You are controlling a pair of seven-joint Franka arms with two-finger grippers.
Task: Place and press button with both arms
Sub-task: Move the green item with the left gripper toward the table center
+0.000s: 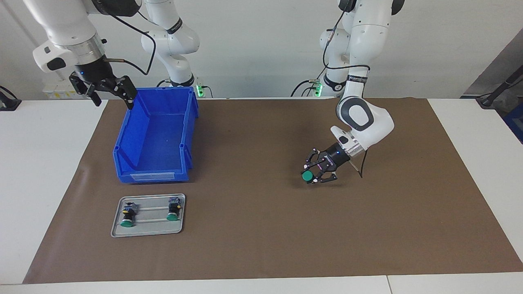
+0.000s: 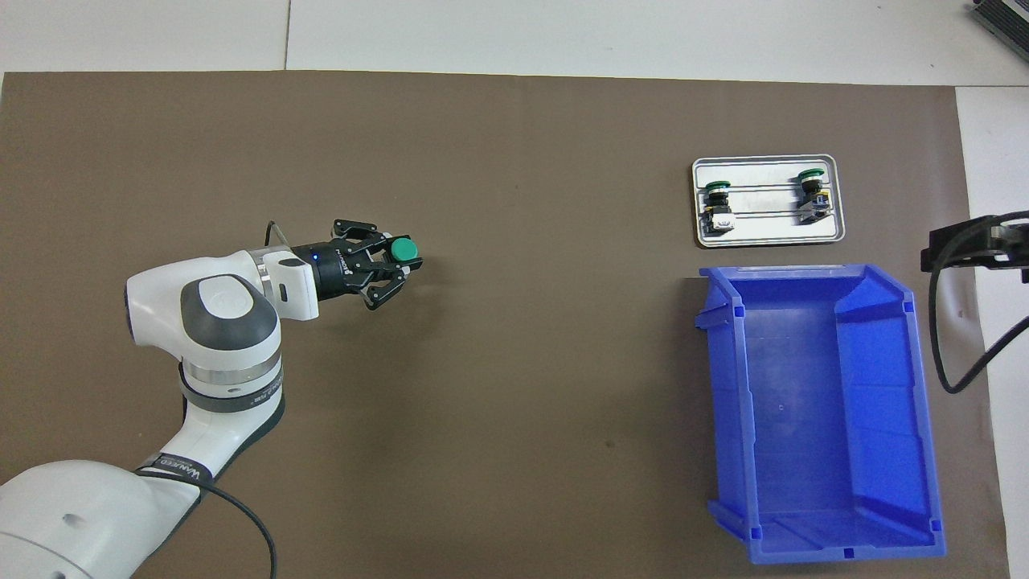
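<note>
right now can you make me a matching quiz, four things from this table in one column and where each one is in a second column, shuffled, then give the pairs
Things:
1. left pincer
2. right pincer
3. metal tray
4. blue bin

Places or states:
A. empty, on the brown mat, nearer to the robots than the tray
B. raised, open, holding nothing, over the bin's edge at the right arm's end
C. carries two green-capped buttons lying on their sides
D. shut on a green-capped button, low over bare mat

Pairs: 1-D, 2-B, 3-C, 4-A

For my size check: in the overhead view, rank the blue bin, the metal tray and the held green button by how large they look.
1. blue bin
2. metal tray
3. button, held in the left gripper; raised toward the camera, yet clearly smallest.
</note>
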